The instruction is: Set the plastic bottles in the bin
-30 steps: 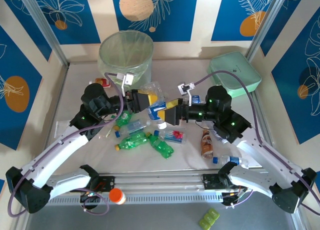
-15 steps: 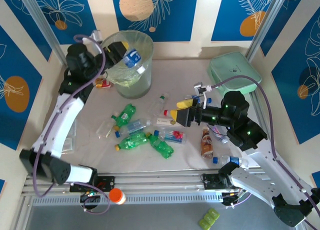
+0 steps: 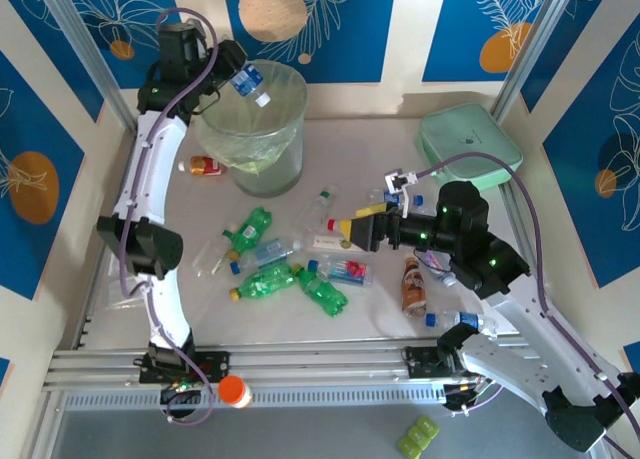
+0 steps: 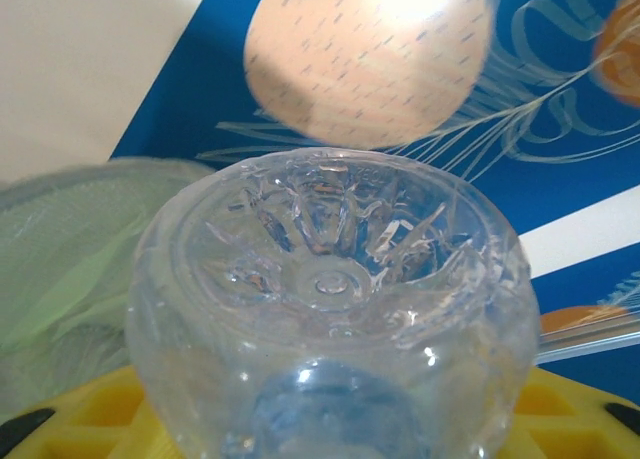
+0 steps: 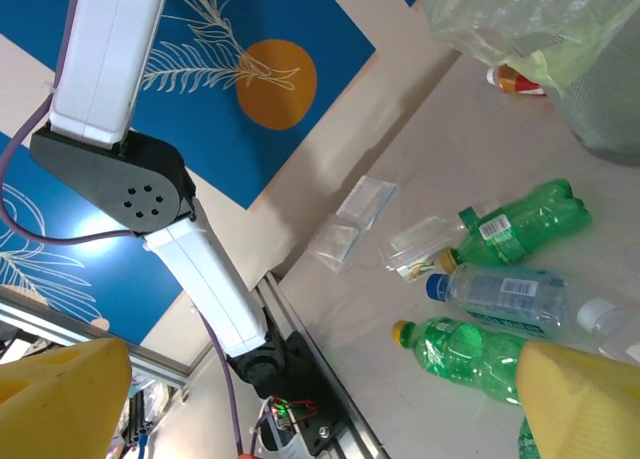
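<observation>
While left arm (image 3: pixel 150 149) reaches high over bin (image 3: pixel 265 164), jaws gripping clear bottle (image 3: pixel 250 81), right jaws gape wide.

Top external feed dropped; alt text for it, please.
The left arm's jaws hold a clear white-capped plastic bottle above the tall translucent bag-lined bin. The right arm's jaws stand open over green and clear plastic bottles scattered on the table.

three green bottles (image 3: pixel 322 291), one brown-label bottle (image 3: pixel 412 284), one bin (image 3: pixel 270 169), one mint-green case (image 3: pixel 470 144), two arms (image 3: pixel 150 169).
</observation>
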Available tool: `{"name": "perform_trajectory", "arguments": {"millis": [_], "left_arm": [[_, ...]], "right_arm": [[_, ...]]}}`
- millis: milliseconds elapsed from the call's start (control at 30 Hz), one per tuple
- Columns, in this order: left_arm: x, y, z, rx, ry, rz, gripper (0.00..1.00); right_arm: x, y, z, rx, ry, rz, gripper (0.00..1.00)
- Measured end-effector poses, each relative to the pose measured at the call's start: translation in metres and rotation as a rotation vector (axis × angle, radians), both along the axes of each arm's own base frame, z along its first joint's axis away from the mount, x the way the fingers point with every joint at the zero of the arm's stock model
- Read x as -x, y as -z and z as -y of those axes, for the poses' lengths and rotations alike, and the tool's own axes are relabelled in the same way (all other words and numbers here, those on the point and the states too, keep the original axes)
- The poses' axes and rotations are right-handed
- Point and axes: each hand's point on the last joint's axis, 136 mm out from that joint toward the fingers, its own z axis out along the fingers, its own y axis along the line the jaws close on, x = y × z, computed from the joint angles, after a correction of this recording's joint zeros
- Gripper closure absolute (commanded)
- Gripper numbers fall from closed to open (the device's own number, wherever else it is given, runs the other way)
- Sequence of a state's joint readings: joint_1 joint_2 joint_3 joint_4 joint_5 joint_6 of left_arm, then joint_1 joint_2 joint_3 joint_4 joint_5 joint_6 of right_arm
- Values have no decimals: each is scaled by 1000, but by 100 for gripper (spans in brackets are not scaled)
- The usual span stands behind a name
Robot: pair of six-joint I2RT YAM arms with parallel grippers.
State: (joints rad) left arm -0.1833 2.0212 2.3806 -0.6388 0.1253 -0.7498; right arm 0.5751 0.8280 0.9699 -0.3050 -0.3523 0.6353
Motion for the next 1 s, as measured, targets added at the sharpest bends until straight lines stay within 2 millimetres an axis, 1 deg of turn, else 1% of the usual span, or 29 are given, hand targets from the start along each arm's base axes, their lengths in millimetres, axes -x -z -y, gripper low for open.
{"name": "perform_trajectory", "arguments": {"millis": [100,167,267,367,433,667,767,833,933,1000], "left_arm": [[-21,35,5,-26,14,-71,75],[-32,64,10,-45,26,-128,71],[-36,104,13,-82,41,-221,71],[-37,130,18,-111,59,-276,71],[-37,142,22,-132,77,-296,70],[-34,170,43,-214,142,-327,52],[-32,181,48,-235,159,-346,48],[-31,184,48,-240,163,-356,44],[-31,186,49,-238,162,-362,33],[-31,186,49,-238,163,-361,29]], "right_arm": [[-8,6,3,17,36,-20,1],[-15,9,9,21,70,-34,1],[-24,15,15,18,109,-61,1],[-30,23,16,23,127,-93,2],[-32,27,15,29,125,-107,2],[-34,32,12,32,114,-121,2],[-34,33,11,32,108,-126,2],[-33,33,11,32,107,-125,2],[-33,33,11,32,107,-124,2],[-33,32,11,31,107,-123,2]]}}
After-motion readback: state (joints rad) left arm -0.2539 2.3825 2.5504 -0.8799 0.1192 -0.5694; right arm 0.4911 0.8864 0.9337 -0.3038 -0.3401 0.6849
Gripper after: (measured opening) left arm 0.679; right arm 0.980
